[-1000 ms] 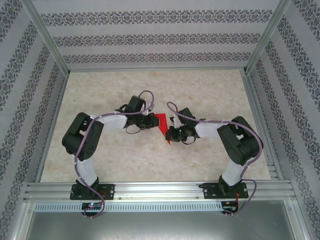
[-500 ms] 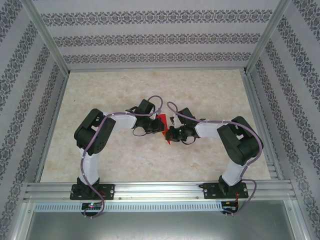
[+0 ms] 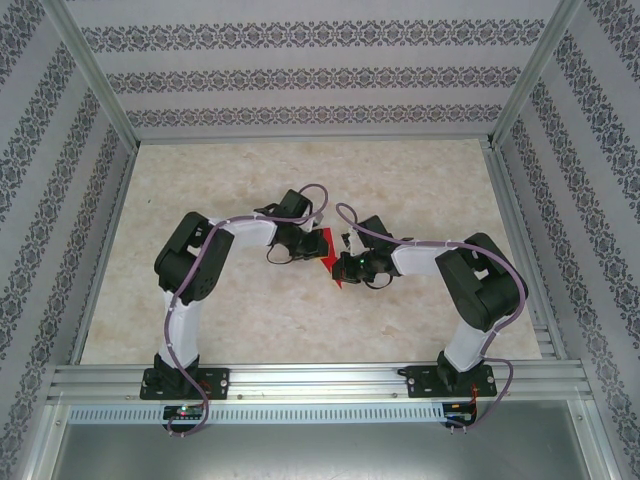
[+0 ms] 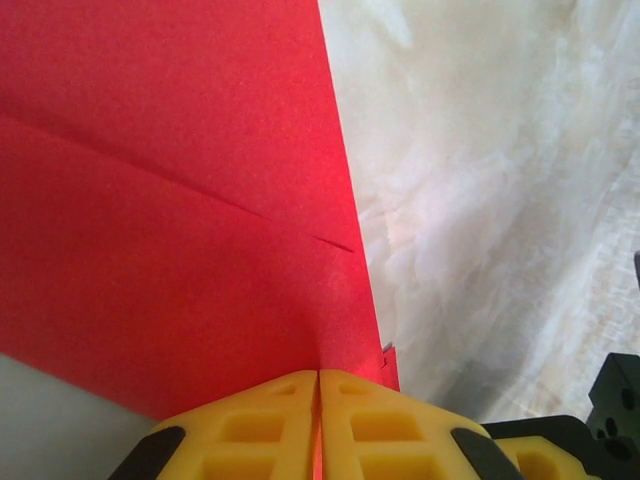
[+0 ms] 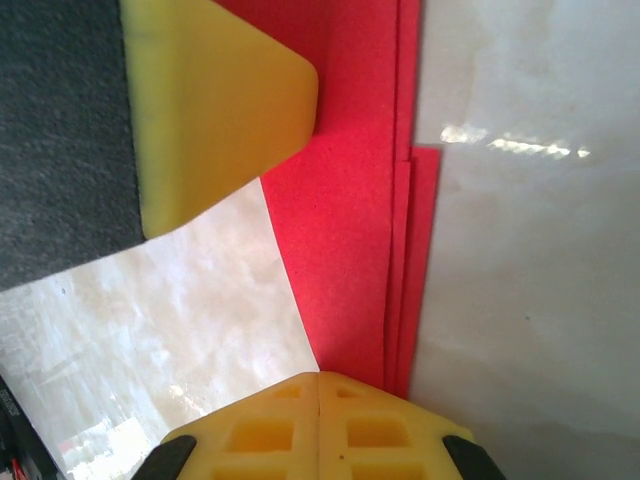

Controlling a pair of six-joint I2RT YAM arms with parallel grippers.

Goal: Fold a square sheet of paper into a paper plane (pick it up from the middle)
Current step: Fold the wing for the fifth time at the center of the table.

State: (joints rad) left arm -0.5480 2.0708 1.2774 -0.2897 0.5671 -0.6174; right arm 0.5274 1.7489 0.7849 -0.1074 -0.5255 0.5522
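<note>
Your right gripper (image 5: 318,385) sits at the bottom of the frame, its two yellow fingers pressed flat together. Their tips meet the narrow lower end of the red sheet of paper (image 5: 345,200); whether they pinch it cannot be told. The sheet lies folded, with stacked layers stepping out along its right edge. At upper left, a yellow finger on a black body, the left gripper (image 5: 230,110), overlaps the sheet's upper part. The pale marbled table (image 5: 520,250) shows on both sides.

Both arms bend inward, left pincer (image 4: 318,378) slightly open and right pincer (image 5: 318,380) clamped tight, tips close together.
</note>
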